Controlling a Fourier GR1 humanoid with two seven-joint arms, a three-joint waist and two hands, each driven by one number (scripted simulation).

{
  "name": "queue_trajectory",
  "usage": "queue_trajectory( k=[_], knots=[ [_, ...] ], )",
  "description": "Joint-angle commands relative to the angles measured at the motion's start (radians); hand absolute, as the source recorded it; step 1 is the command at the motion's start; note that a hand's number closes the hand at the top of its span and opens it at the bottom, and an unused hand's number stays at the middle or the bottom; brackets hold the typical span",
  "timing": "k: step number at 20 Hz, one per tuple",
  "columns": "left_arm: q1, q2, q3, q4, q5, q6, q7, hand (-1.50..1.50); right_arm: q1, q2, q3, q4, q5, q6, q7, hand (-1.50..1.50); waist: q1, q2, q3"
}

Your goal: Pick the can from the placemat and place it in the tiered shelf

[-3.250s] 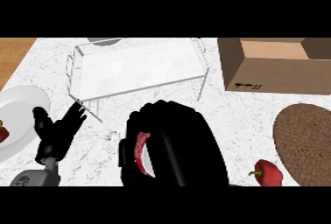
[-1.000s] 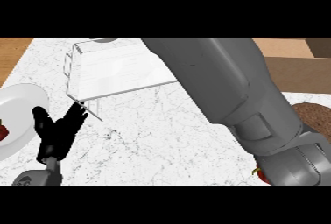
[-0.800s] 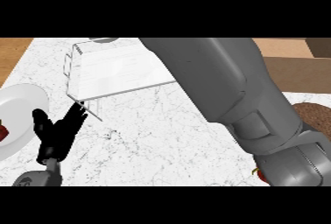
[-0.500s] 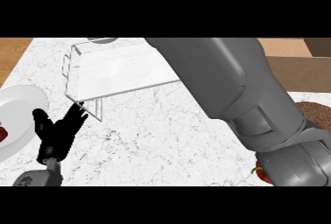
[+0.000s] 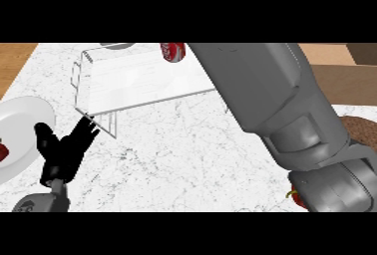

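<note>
The red can point(image 5: 173, 51) shows at the top edge of the head view, above the back of the white tiered shelf point(image 5: 140, 82) and right against the left side of my right forearm point(image 5: 273, 104). That grey forearm stretches from the lower right up across the shelf's right part, and the right hand itself is hidden past the top edge. My left hand point(image 5: 65, 149) rests open, fingers up, at the lower left, just in front of the shelf's front left leg. The brown placemat point(image 5: 361, 130) peeks out at the right behind the arm.
A white plate point(image 5: 21, 130) with a red item point(image 5: 3, 152) lies at the left edge. A red fruit point(image 5: 297, 196) shows by my right elbow. A cardboard box point(image 5: 340, 51) stands at the top right. The marble counter point(image 5: 184, 149) fills the middle.
The right hand held the can low in front of the shelf 3.2 s ago; since then the arm has stretched over the shelf. The can has come into sight at the top. The left hand stayed put.
</note>
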Motion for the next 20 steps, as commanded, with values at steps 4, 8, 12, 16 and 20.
queue_trajectory(
  k=[4,8,12,16,20],
  knots=[
    [0.008,-0.026,-0.023,0.044,-0.007,-0.01,0.02,0.0,0.003,0.008,-0.096,-0.048,-0.147,-0.121,-0.023,-1.5,0.003,0.002,-0.006],
    [-0.004,-0.016,-0.006,0.05,-0.019,0.012,0.039,0.0,-0.028,-0.03,-0.181,-0.064,-0.159,-0.157,0.001,-1.5,-0.013,0.0,-0.006],
    [0.037,-0.01,-0.016,-0.011,-0.025,0.008,0.044,0.0,0.006,-0.121,-0.183,-0.055,-0.113,-0.223,-0.025,-1.5,-0.01,0.0,-0.006],
    [0.04,-0.016,0.005,0.015,-0.011,0.009,0.043,0.0,0.049,-0.153,-0.177,-0.105,-0.075,-0.302,0.047,-1.5,-0.026,-0.005,-0.005],
    [0.025,0.009,0.027,0.022,-0.005,-0.008,0.043,0.0,0.099,-0.245,-0.233,-0.155,-0.116,-0.286,0.073,-1.5,-0.029,-0.004,-0.005]
  ],
)
